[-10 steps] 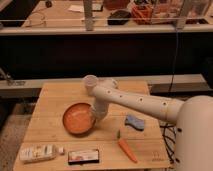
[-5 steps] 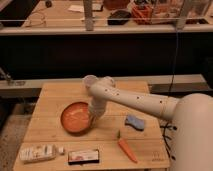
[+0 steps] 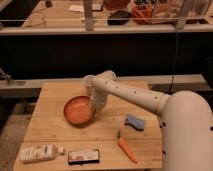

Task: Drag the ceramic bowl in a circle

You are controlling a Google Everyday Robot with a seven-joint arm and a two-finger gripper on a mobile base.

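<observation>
We see the wooden bench (image 3: 52,95) carrying everything, with the robot's white arm (image 3: 132,95) reaching across it from the right of the view. The ceramic bowl (image 3: 76,111) sits upright a little left of the bench's middle, orange with a darker rim. The end effector (image 3: 96,106) comes down at the bowl's right rim and seems to touch it. The wrist covers it, so we cannot tell whether it is clenched or released.

We judge the bowl rigid, fairly heavy for its width and glazed smooth. Pressed low, it should slide over the wood rather than tip, though a knock could chip it. The rim or the inner wall is where we would take hold.

A white tube (image 3: 40,152), a flat packet (image 3: 83,156), a blue sponge (image 3: 134,121) and a carrot (image 3: 127,149) lie near enough for a wide circle to strike them.
</observation>
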